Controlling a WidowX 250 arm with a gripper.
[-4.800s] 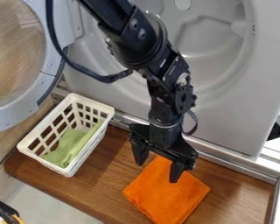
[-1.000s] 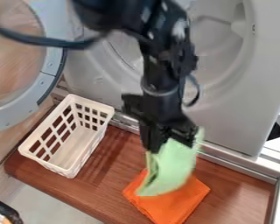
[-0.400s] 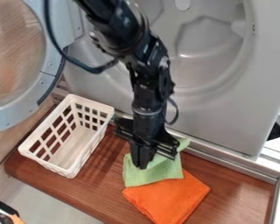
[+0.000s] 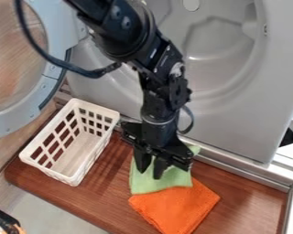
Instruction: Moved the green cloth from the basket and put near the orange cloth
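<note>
1. Green cloth [image 4: 168, 183], pale and matte, lies loosely spread on brown wood [image 4: 106, 183] – its near edge touching the orange cloth [image 4: 176, 208].
2. Gripper [image 4: 150, 174] hangs over it – fingers parted, grasping nothing.

The gripper [image 4: 150, 174] covers part of the green cloth [image 4: 168, 182]. The bottom edge crops the orange cloth [image 4: 176, 205]; the left edge crops a round door [image 4: 28, 108] and, lower down, an unidentifiable black object [image 4: 2, 217].

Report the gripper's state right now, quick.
Gripper: open, its two fingers apart over the green cloth, nothing gripped between them.
</note>
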